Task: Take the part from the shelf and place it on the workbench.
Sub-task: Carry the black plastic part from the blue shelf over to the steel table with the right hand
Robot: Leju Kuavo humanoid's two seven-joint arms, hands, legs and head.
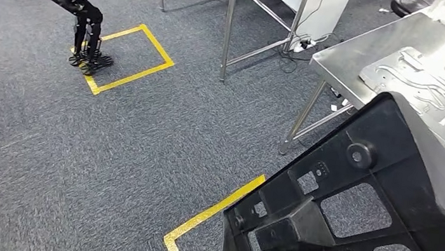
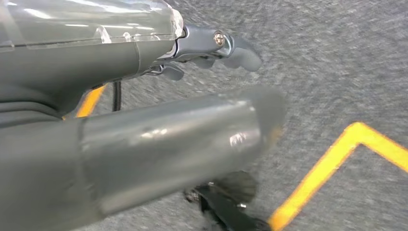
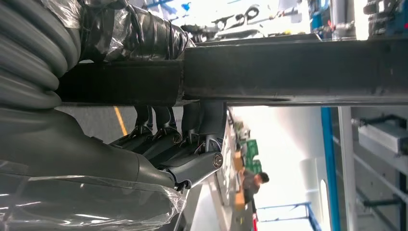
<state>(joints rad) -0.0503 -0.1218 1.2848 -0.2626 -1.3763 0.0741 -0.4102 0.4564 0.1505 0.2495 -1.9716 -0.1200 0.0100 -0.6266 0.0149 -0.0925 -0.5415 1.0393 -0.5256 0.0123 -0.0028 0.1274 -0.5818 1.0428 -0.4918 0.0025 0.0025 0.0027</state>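
Steel workbench [image 1: 350, 55] beside black part [image 1: 389, 203] — grey carpet [image 1: 141, 141].

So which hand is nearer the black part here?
Right. The right hand grips the black part itself; the left hand hangs over the grey carpet, holding nothing.

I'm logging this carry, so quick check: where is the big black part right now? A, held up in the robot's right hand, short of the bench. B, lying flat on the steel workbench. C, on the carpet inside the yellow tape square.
A: the black part hangs over the carpet beside the workbench, with the right hand gripping its edge.
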